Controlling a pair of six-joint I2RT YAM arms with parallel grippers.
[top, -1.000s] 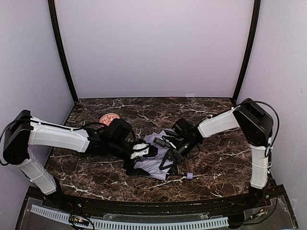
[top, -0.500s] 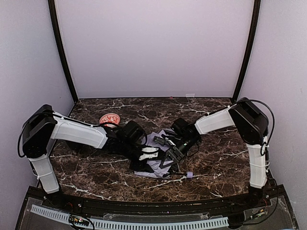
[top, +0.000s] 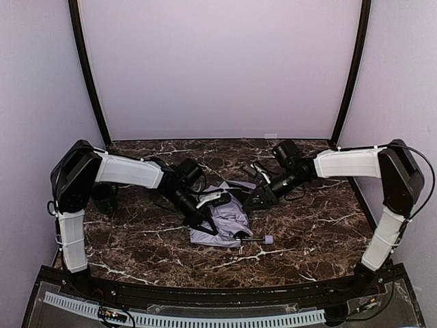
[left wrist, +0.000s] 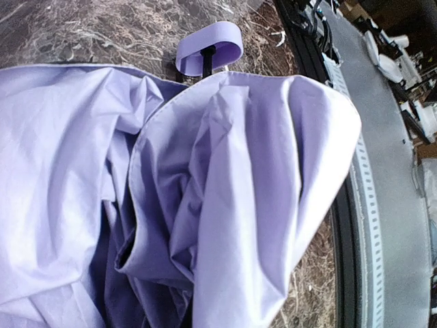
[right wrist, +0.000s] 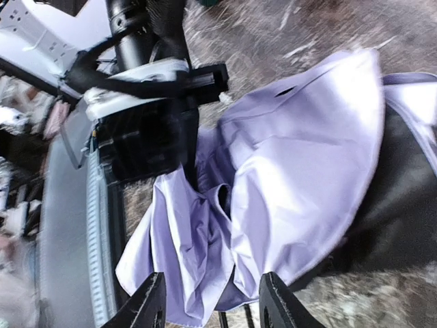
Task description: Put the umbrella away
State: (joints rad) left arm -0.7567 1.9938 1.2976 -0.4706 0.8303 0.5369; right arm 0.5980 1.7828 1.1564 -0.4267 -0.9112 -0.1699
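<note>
The left fingers [top: 210, 201] are pressed together on a fold of the umbrella [top: 229, 219], whose pale lavender cloth is thin, smooth and much wrinkled. The right fingers [right wrist: 147, 304] stand apart with nothing between them, near the far right side of the cloth. We see the umbrella lying collapsed near the middle of the counter [top: 314, 225], a dark marble with white veins. Its matte black underside [right wrist: 396, 205] shows at one side. The thin black shaft [top: 254, 239] ends in a small rounded lavender handle [top: 268, 240] that points to the right. Bare marble surrounds the cloth, and the counter's edges are well apart from it.
</note>
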